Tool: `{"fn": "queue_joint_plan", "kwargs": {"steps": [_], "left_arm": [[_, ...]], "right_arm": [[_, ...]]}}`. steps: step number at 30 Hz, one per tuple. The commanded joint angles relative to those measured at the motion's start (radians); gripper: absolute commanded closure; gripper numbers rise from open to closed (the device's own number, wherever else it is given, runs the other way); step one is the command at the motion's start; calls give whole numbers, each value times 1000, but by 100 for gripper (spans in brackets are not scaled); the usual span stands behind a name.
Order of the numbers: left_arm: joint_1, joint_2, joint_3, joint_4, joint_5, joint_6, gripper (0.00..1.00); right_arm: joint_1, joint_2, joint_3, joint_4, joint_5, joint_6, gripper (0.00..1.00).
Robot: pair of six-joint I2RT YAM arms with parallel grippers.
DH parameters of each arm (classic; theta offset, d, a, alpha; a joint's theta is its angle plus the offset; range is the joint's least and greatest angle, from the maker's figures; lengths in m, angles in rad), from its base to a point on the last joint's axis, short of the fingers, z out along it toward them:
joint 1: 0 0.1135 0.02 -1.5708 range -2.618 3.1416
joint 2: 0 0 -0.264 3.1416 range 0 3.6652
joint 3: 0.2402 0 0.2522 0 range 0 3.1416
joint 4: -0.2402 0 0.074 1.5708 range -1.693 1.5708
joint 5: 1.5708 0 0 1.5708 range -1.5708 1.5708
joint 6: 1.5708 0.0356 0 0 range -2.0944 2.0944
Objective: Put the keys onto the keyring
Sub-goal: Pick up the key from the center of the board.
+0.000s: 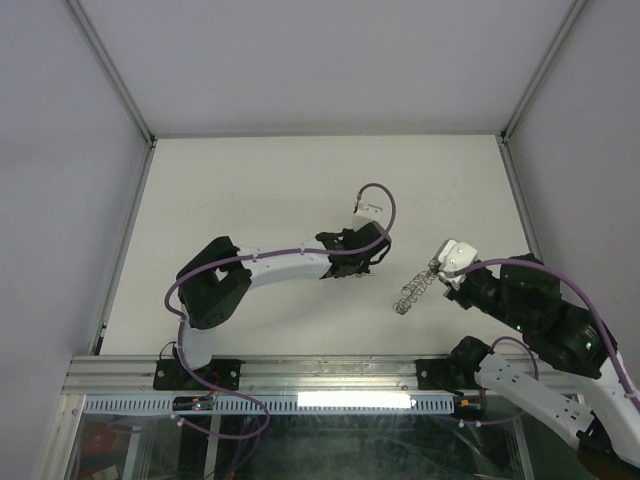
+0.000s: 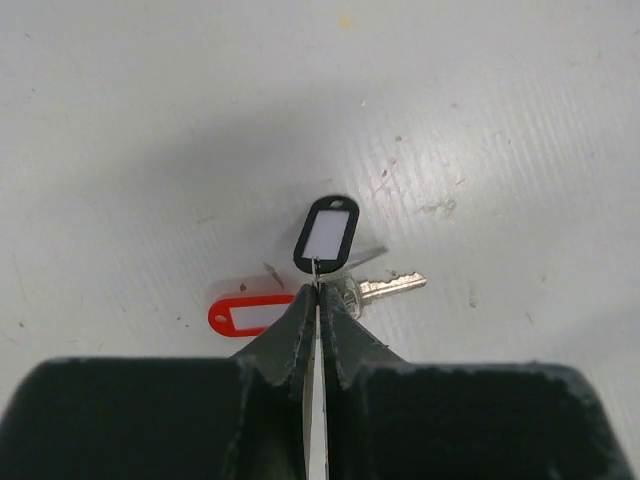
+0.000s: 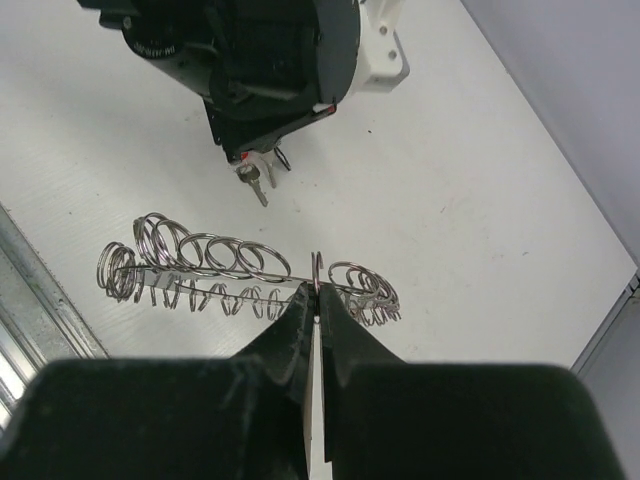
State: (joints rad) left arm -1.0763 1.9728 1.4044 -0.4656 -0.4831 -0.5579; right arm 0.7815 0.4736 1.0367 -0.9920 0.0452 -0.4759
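Closure is seen at the left gripper (image 2: 318,290): its jaws are pressed together on the fine wire link from which the keys (image 2: 385,287) hang, just under the black tag (image 2: 327,233). The right gripper (image 3: 317,295) is likewise clamped, on the rim of the keyring (image 3: 210,272), with one wire loop (image 3: 317,268) standing up right at its tips.

The step in hand is judged to be the bringing of the pinched link to a loop. It would be done well if the link were left exposed beyond the fingertips, so that wire and not plastic is offered to the loop. The keyring should be held level and edge-on by the right gripper, with one free loop turned toward the left gripper. The approach is best made slowly and in line with that loop's gap, since both wires are thin and a slip could be caused by any sideways push. Whether the keys are lifted off the table (image 2: 150,120) cannot be told.

The keys are small and silver. One bears the black tag, and a red tag (image 2: 250,314) is seen to its left, each with a pale window. The keyring is seen as a flat grey band fringed with many round loops. It is placed to the right of the keys, apart from them.
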Motion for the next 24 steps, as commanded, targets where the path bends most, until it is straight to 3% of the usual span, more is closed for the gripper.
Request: {"fn": "queue_joint_plan", "kwargs": {"steps": [1, 7, 16, 24], "left_arm": [[27, -104, -44, 148, 87, 34, 100], [97, -260, -217, 360, 320, 184, 100], [104, -528, -459, 592, 485, 465, 100], [104, -863, -685, 743, 661, 720, 100]], "right_arm": [[4, -11, 4, 63, 1, 11, 100], [4, -16, -37, 87, -72, 11, 100], [4, 71, -85, 177, -244, 54, 100], [3, 162, -132, 312, -502, 76, 100]]}}
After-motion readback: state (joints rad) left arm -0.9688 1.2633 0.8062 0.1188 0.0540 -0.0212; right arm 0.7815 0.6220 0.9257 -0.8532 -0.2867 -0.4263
